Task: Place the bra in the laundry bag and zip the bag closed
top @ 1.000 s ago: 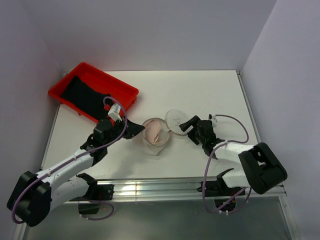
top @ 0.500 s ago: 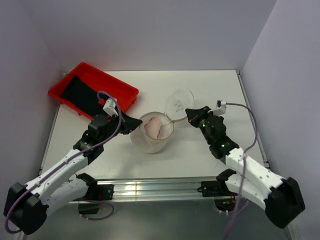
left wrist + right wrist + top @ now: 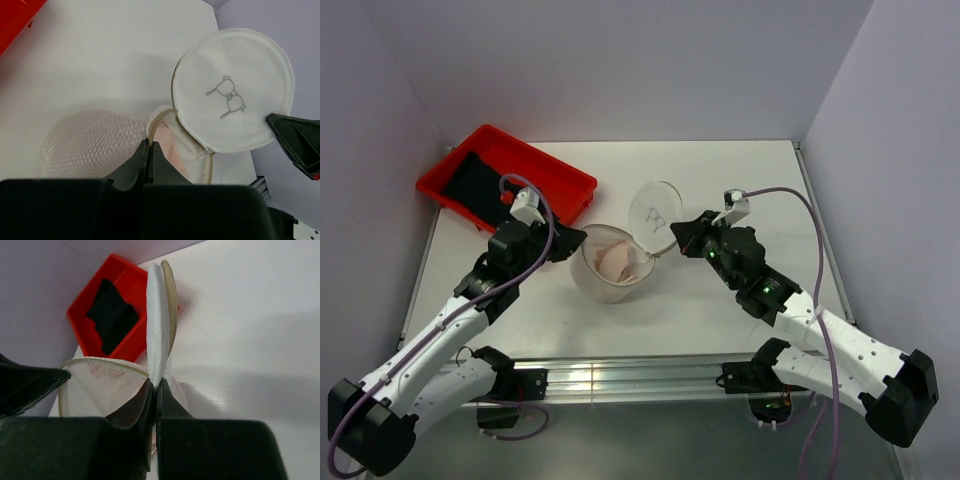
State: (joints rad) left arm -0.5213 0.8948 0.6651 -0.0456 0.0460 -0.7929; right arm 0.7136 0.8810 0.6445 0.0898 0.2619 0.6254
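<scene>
Nearest to you, both arms reach in from either side of the laundry bag [image 3: 603,287], which sits at mid-table with its mouth tipped up toward the far right.

Left gripper [image 3: 567,243]: fingers pressed fully together, pinching the left rim of the bag's mouth. The left wrist view shows the rim cord running straight into the closed tips.

Bra [image 3: 617,262]: pale pink, lying inside the bag below the rim. I judge the placing step done.

Right gripper [image 3: 680,237]: also shut tight, clamped on the lower right edge of the round lid [image 3: 655,207]. The lid stands nearly upright at the far right side of the mouth, its printed face turned toward the opening.

Finding: the mouth lies left of and nearer than your right gripper, so closing means swinging the lid down toward the left gripper. The right arm is the one placed for it. The zip pull cannot be made out.

Beyond, at far left, the red tray [image 3: 582,181] holds a black cloth [image 3: 480,182], well apart from the work.
</scene>
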